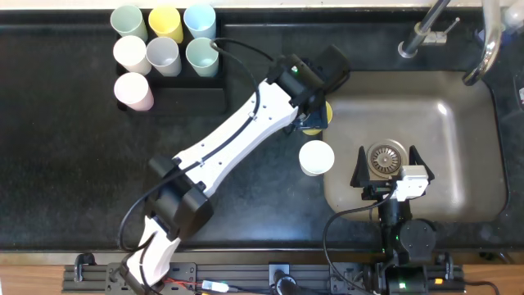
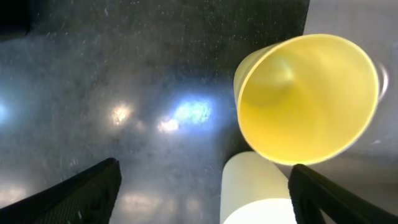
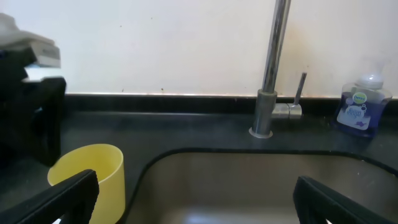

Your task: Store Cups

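A yellow cup (image 1: 319, 117) stands open side up on the counter at the sink's left rim, with a white cup (image 1: 316, 157) just in front of it. My left gripper (image 2: 202, 199) hovers open above them with nothing between its fingers; the yellow cup (image 2: 308, 99) and white cup (image 2: 255, 186) lie toward one finger (image 2: 329, 199). Several pastel cups (image 1: 164, 41) stand in a black rack (image 1: 205, 97) at the back left. My right gripper (image 1: 389, 162) hangs open over the sink (image 1: 458, 123), facing the faucet.
The faucet (image 1: 422, 33) rises behind the sink, and a soap bottle (image 3: 364, 106) stands at its far right. The drain (image 1: 386, 156) sits under the right gripper. Dark counter (image 1: 82, 164) spreads between the rack and the left arm.
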Motion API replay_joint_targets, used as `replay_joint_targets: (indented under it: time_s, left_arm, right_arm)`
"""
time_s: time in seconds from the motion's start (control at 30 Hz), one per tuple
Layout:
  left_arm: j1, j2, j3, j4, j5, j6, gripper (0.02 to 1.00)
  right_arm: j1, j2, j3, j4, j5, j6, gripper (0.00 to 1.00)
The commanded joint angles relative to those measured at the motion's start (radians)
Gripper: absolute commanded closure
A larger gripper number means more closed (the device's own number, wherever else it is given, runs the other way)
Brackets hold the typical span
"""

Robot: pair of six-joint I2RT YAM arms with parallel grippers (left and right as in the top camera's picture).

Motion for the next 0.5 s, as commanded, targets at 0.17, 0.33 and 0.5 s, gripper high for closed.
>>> replay_joint_targets:
  time_s: [0.17, 0.33, 0.5]
  left_arm:
    - [0.005, 0.101, 0.005, 0.113, -0.013, 0.101, 0.226]
    - [0.018, 0.131, 0.005, 0.127, -0.012, 0.101, 0.509]
    - [0.02, 0.128, 0.005, 0.169, -0.013, 0.133, 0.985]
  right_arm:
    - [-0.006, -0.004, -0.013, 0.005, -0.01, 0.003, 0.003]
    - [-0.006, -0.004, -0.013, 0.005, -0.01, 0.003, 0.005]
    - [-0.006, -0.004, -0.013, 0.005, -0.01, 0.003, 0.005]
